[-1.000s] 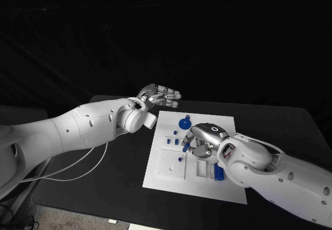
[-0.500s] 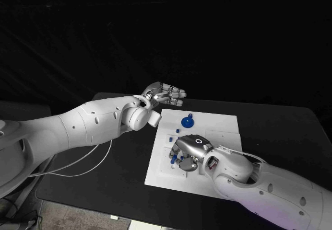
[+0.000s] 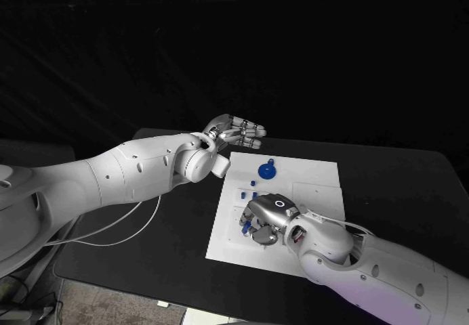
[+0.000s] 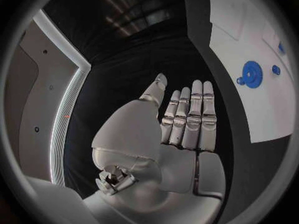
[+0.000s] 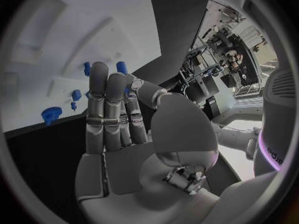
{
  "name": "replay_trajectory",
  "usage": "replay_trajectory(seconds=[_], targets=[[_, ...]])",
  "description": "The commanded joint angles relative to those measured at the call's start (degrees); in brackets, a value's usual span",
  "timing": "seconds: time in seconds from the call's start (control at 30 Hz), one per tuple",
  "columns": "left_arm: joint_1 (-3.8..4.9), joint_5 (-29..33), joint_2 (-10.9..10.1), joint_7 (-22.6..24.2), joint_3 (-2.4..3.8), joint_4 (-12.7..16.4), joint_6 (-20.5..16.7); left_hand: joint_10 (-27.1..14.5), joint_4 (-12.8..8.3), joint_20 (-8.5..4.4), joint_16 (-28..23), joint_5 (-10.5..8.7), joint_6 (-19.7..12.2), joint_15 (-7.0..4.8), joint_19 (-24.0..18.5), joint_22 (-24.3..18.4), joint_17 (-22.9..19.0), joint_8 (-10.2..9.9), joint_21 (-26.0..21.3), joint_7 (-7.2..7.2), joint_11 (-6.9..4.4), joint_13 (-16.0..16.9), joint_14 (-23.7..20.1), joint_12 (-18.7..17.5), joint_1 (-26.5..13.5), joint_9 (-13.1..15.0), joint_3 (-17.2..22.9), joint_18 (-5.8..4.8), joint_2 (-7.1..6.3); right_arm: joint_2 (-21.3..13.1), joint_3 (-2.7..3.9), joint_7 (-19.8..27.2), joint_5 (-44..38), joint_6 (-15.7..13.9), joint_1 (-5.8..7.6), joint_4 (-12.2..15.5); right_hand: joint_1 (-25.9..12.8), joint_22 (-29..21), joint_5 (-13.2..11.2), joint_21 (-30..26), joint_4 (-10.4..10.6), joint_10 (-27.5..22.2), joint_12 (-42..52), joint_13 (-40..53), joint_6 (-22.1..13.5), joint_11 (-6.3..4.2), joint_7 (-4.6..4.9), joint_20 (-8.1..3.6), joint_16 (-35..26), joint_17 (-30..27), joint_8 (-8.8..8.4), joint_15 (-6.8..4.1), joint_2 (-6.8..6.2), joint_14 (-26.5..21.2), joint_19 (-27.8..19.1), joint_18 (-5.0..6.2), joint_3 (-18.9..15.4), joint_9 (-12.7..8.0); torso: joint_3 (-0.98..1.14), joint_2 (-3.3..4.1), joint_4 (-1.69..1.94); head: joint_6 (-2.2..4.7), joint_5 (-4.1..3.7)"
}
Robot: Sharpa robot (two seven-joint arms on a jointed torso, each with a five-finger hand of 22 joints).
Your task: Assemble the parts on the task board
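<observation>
Task board (image 3: 318,196) lying flat in the middle of the black table (image 3: 400,189), white, with no readable writing or label on it. Nearest, right hand (image 3: 262,218) lowered over the board's near half, back of the hand up, fingers bent down onto the plate; covers the pieces beneath, so hard to tell from the head view whether anything is pinched. From the right wrist view, fingers straight and side by side over the board, a blue part gripped between thumb and fingers, small blue parts (image 5: 76,94) just past the fingertips (image 5: 99,72). Farther along the board, a short blue peg (image 3: 241,196), then a blue gear (image 3: 267,170) near the far edge. Beyond the board's far left corner, left hand (image 3: 236,133) raised off the table, empty, fingers straight and close together, thumb apart.
</observation>
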Motion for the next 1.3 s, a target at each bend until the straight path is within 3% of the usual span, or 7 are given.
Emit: replay_trajectory(seconds=[0.03,0.9,1.13,1.3], targets=[[0.0,-0.1,0.1,0.2,0.05,0.0,1.0,-0.5,0.2,0.07,-0.1,-0.26,-0.4,-0.05,0.2,-0.1,0.0,0.0,0.3,-0.07,-0.11,0.0,-0.2,0.1,0.0,0.1,0.0,-0.04,0.39,0.2,-0.05,-0.4,-1.7,0.1,-0.16,-0.2,-0.6,0.1,0.2,-0.4,-0.1,2.7,0.1,0.1,0.4,-2.49,0.04,0.08,0.0,0.0,0.14,-0.42,0.18,0.0,0.0,1.23,0.4,0.1,-0.01,-0.01,-0.04,-0.05,0.02],[-0.03,-0.2,-0.1,0.1,0.04,0.0,1.3,-0.5,0.2,0.07,-0.1,-0.27,-0.4,-0.04,0.2,-0.1,0.0,0.0,0.3,-0.07,-0.11,0.0,-0.2,0.1,0.0,0.1,-0.1,-0.04,0.34,0.6,-0.5,-2.2,-2.8,0.8,-0.7,-1.4,-0.7,0.8,0.2,-0.7,-0.2,2.8,0.2,0.1,0.5,-2.51,0.01,0.07,0.1,0.0,0.15,-0.44,0.09,0.0,0.1,1.26,0.6,0.1,-0.07,-0.02,-0.06,-0.49,0.14],[-0.02,-0.3,-0.1,0.0,0.04,0.0,1.2,-0.5,0.2,0.11,-0.1,-0.28,-0.5,-0.01,0.2,-0.1,0.0,0.1,0.3,-0.04,-0.09,0.0,-0.3,0.1,0.1,0.1,-0.1,-0.02,0.24,0.9,-1.21,-2.7,-3.1,1.4,-0.73,-1.8,-0.8,1.0,0.3,-0.7,-0.2,2.8,0.1,0.1,0.5,-2.51,0.0,0.06,0.2,0.0,0.14,-0.45,0.05,0.0,0.1,1.26,0.8,0.1,-0.04,0.08,0.07,-0.55,0.25],[-0.02,-0.3,0.1,0.0,0.04,0.0,1.2,-0.5,0.2,0.11,-0.1,-0.28,-0.5,-0.01,0.2,-0.1,0.0,0.1,0.3,-0.04,-0.09,0.0,-0.3,0.1,0.1,0.1,-0.1,-0.02,0.24,1.1,-1.69,-2.8,-3.1,1.8,-0.74,-2.0,-0.8,1.2,0.2,-0.8,-0.2,2.7,0.1,0.1,0.5,-2.5,0.01,0.07,0.2,0.0,0.14,-0.44,0.02,-0.1,0.1,1.26,0.8,0.1,-0.06,-0.07,-0.1,-0.76,0.33]])
